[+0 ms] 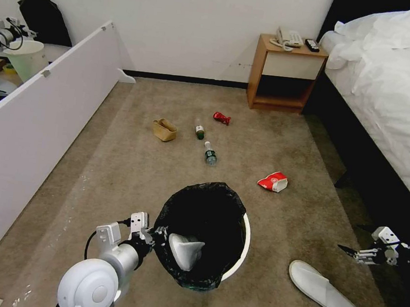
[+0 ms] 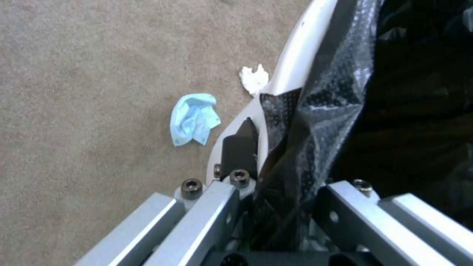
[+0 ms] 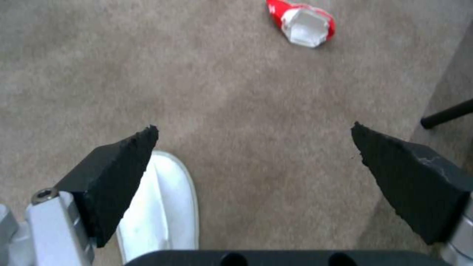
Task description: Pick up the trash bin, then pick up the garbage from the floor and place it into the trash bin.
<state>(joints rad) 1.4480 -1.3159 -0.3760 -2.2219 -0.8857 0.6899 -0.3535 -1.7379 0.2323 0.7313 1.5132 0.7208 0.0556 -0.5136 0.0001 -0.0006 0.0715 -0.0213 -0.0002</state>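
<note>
We see the left end effector (image 1: 157, 239) clamped on the rim of the trash bin (image 1: 244, 236), one white slipper (image 1: 185, 251) inside it. The right end effector (image 3: 254, 147) hangs open above the carpet, just beside the second slipper (image 1: 324, 293).

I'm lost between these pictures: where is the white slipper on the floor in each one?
Head view: slipper lower right, by the open right gripper.
Right wrist view: slipper beside one finger.
Left wrist view: trash bin and blue mask instead.
Shared landmark: red-white snack packet.

Carpet (image 1: 129, 175) with slipper (image 1: 324, 293), bottles (image 1: 210, 154), packet (image 1: 273, 181).
</note>
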